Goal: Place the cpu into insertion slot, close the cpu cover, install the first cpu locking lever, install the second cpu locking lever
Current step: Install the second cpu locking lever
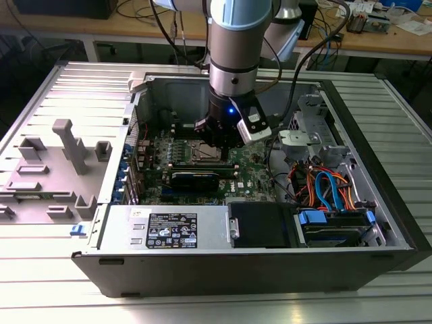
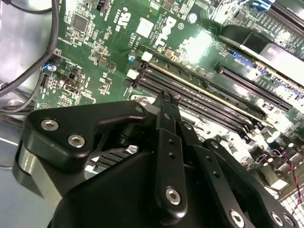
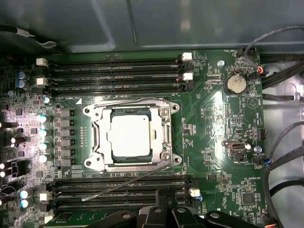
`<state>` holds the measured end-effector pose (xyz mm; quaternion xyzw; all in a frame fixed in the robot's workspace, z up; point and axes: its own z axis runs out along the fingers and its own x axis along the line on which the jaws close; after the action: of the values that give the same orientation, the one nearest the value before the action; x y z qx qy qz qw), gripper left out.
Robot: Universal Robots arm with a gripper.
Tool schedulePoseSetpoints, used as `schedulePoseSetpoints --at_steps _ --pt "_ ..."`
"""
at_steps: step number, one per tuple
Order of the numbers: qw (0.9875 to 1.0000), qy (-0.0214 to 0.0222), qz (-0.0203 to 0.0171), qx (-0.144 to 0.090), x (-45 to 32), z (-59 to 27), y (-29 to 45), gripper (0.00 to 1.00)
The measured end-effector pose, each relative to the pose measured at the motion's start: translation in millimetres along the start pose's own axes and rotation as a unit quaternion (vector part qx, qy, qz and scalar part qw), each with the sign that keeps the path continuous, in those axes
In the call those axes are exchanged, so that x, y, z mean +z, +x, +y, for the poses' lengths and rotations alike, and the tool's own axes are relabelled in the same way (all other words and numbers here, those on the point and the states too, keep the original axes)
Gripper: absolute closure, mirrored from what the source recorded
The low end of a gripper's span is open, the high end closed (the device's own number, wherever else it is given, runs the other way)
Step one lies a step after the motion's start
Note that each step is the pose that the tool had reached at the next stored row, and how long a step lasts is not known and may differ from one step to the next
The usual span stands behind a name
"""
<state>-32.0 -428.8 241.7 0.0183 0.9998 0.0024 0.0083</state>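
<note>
End effector [image 2: 166, 102] hangs low over the board [image 3: 209, 123] inside the case [image 1: 378, 202]. In the second wrist view its two black fingers [image 2: 168, 142] are pressed together to a narrow tip, nothing between them; tip sits just above the long black memory slots [image 2: 209, 97].

In the first wrist view the finger bases [image 3: 164, 216] sit at the memory slots [image 3: 123, 187] next to the slot [image 3: 95, 114]. Cpu [image 3: 129, 136] lies flat in the slot, pale metal top showing. Cover [image 3: 164, 135] is down around the cpu, its frame edging the chip on all sides. One lever [image 3: 126, 183] is a thin wire rod slanting from the slot's corner out over the nearer memory slots, clearly off the frame. Second lever [image 3: 126, 101] runs along the slot's far edge, close to the frame; cannot tell if it is latched. More memory slots [image 3: 118, 73] lie beyond the slot, and a coin battery [image 3: 235, 83] lies further out past their ends.

Exterior view: end effector [image 1: 226, 142] is above the slot [image 1: 202, 152], arm [image 1: 233, 47] straight down into the case. Case lies open on a ribbed tabletop [image 1: 216, 307]. Grey fixtures [image 1: 67, 145] stand on the tabletop outside the case, on the exterior view's left.
</note>
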Motion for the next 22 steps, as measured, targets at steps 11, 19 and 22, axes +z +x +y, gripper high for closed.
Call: schedulePoseSetpoints --at_steps 11,19,22 --pt "1.0000 0.0000 0.0000 0.000 0.0 -0.5 -0.1 0.89" --pt "0.9997 -0.0239 0.0009 0.000 1.8 -4.5 3.0 0.89" --pt "0.9990 -0.0450 0.0016 -0.001 3.4 -9.6 8.0 0.89"
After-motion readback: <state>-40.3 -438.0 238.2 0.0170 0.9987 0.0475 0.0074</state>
